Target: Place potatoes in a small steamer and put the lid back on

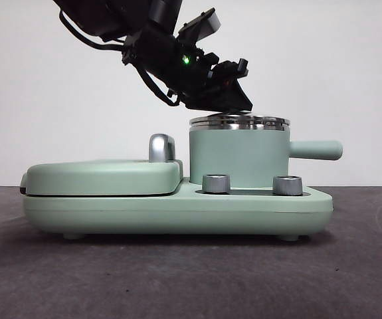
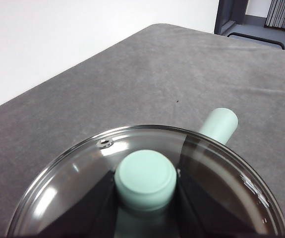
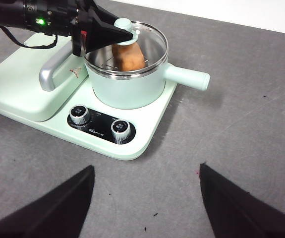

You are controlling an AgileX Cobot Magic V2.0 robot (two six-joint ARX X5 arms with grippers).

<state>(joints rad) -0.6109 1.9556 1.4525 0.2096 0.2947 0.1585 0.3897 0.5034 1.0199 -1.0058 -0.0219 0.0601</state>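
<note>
One potato [image 3: 128,58] in one steamer [image 3: 127,87] — left gripper [image 2: 145,198] clamps the lid [image 2: 83,178] knob; right gripper [image 3: 144,198] gapes empty

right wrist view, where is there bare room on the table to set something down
Free: grey tabletop beside the mint-green pot's straight handle, and in front of the two steel dials. Crowded: the pot top, where the left gripper holds the glass lid.
</note>
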